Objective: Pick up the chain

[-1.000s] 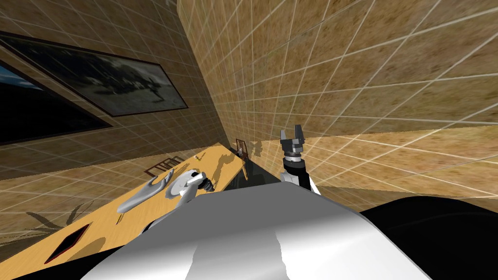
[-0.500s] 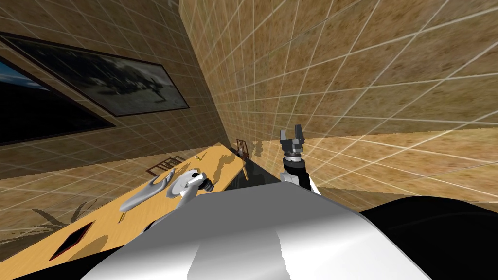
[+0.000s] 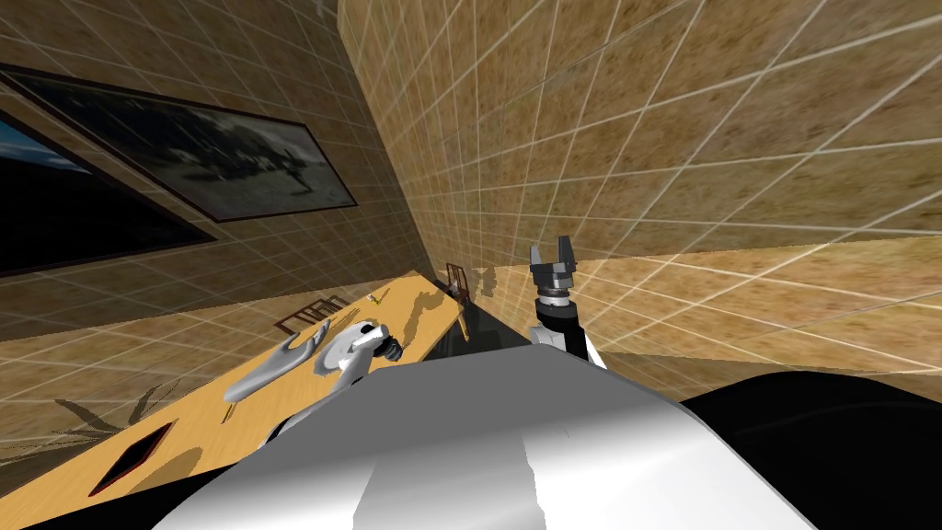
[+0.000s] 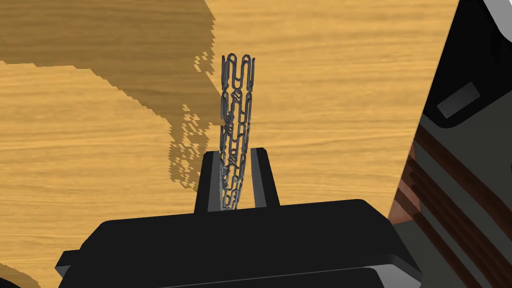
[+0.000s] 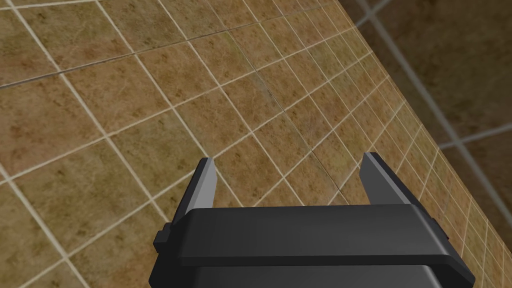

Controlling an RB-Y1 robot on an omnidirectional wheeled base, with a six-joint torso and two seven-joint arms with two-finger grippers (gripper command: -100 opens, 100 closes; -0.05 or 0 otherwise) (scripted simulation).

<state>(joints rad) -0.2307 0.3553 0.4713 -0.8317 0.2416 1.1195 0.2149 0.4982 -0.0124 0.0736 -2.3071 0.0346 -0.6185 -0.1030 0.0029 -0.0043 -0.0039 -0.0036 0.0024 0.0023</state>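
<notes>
Pinching the grey chain [image 4: 236, 100] is the left end effector [image 4: 235, 151]; the right end effector [image 5: 288, 157] stands spread.

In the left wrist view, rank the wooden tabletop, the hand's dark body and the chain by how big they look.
1. Wooden tabletop.
2. Dark body of the left hand, enlarged by nearness to the camera.
3. Chain, gripped in that hand.

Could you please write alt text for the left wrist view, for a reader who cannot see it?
The left gripper is shut on a dark grey chain of paperclip-like links, which sticks out straight ahead of it. Behind it lies a light wooden table top with a jagged shadow across it.
</notes>
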